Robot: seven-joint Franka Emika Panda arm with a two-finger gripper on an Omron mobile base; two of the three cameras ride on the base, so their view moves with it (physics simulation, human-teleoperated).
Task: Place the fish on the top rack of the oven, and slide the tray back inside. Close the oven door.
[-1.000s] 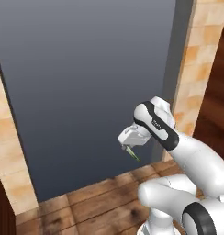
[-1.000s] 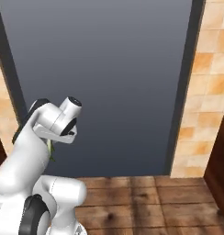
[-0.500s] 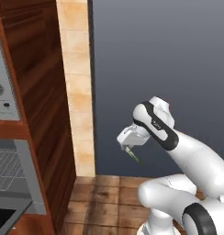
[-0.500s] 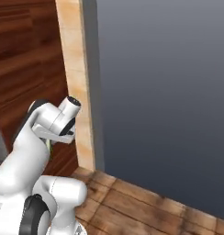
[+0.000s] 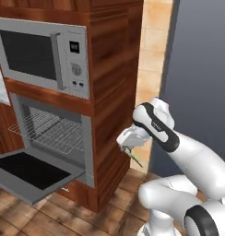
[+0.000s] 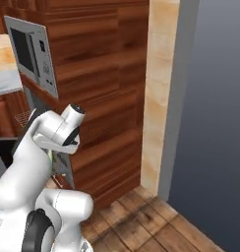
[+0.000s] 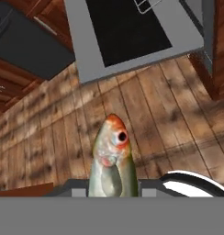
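Note:
My gripper (image 5: 127,141) is shut on the fish (image 5: 134,157), whose thin green tail hangs below the hand. In the hand view the fish (image 7: 112,159) points its orange-topped head up between the fingers, above the wooden floor. The oven (image 5: 88,138) sits to the left of the gripper with its cavity open. Its door (image 5: 32,173) is dropped down flat, black glass facing up, and appears again as the oven door (image 7: 127,32) in the hand view. A silver wire rack (image 5: 46,132) sticks partly out of the cavity over the door. The gripper is well to the right of the rack.
A grey microwave (image 5: 40,56) is built in above the oven, also seen as the microwave (image 6: 31,53) from the right. A wood cabinet side (image 6: 107,88), a tan tiled column (image 5: 153,60) and a tall dark grey panel (image 5: 204,73) stand to the right. The floor is wooden planks (image 7: 169,119).
The whole scene has swung: the base has moved from facing the dark grey panel to facing the oven cabinet. The arm keeps its pose, gripper still shut on the fish.

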